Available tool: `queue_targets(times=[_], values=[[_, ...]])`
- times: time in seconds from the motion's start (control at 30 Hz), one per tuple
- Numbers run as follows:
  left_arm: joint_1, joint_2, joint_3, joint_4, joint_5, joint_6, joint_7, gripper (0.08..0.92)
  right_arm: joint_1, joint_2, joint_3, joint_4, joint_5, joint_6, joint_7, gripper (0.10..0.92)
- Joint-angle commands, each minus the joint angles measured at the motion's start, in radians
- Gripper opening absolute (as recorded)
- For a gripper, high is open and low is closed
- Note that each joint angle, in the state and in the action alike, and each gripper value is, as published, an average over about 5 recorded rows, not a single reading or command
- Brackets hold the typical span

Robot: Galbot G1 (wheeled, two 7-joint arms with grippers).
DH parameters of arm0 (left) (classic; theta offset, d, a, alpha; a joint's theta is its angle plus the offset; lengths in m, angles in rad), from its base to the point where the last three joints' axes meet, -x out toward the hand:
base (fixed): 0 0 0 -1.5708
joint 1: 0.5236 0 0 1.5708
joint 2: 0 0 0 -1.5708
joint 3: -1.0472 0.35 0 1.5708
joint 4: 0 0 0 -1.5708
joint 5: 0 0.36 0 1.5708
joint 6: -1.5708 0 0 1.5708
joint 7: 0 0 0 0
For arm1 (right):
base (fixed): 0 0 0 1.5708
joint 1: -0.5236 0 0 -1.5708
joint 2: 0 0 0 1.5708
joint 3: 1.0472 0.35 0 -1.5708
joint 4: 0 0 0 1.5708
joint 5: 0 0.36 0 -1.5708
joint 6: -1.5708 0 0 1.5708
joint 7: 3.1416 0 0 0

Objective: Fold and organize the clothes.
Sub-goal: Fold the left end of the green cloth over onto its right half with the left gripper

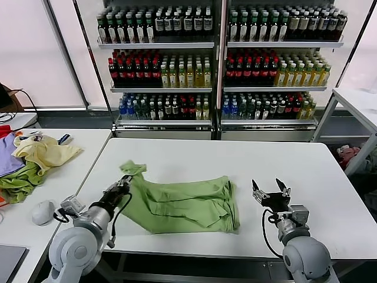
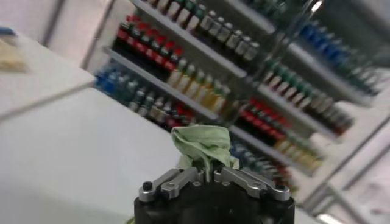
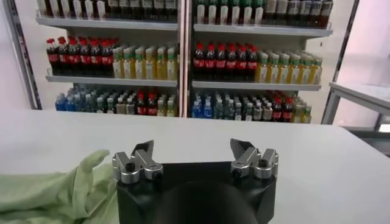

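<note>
The light green shirt (image 1: 185, 203) lies crumpled across the front middle of the white table (image 1: 235, 156), one sleeve end (image 1: 132, 168) pointing to the far left. My left gripper (image 1: 119, 190) is shut on the shirt's left edge; in the left wrist view a bunch of green fabric (image 2: 201, 143) rises from between its closed fingers (image 2: 206, 176). My right gripper (image 1: 271, 190) stands open just to the right of the shirt, nothing between its fingers (image 3: 143, 155). The shirt's right edge (image 3: 61, 192) shows beside it in the right wrist view.
A side table (image 1: 82, 144) on the left holds a heap of pale yellow, green and purple garments (image 1: 32, 159) and a white mouse (image 1: 42, 212). Shelves of bottles (image 1: 218, 59) stand behind. Another table (image 1: 359, 100) is at the far right.
</note>
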Motion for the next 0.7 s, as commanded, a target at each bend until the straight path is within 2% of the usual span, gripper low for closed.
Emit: queue_targets(times=[0.03, 0.23, 0.43, 0.63, 0.7], values=[[-0.089, -0.134, 0.186, -0.026, -0.183, -0.030, 0.012, 0.122, 0.004, -0.001, 0.003, 0.001, 0.000, 0.000, -0.001, 0.823], [-0.195, -0.220, 0.328, 0.136, -0.100, -0.050, 0.010, 0.122, 0.026, -0.003, 0.000, -0.022, 0.000, 0.015, -0.001, 0.823], [-0.266, -0.316, 0.407, 0.322, -0.027, -0.056, 0.009, 0.122, 0.038, -0.004, -0.009, -0.045, -0.003, 0.032, -0.007, 0.823], [-0.317, -0.346, 0.465, 0.458, 0.053, -0.052, 0.024, 0.130, 0.049, -0.007, -0.017, -0.067, -0.003, 0.042, -0.011, 0.823], [-0.328, -0.351, 0.478, 0.480, 0.065, -0.051, 0.028, 0.164, 0.055, -0.006, -0.021, -0.077, -0.004, 0.042, -0.010, 0.823]])
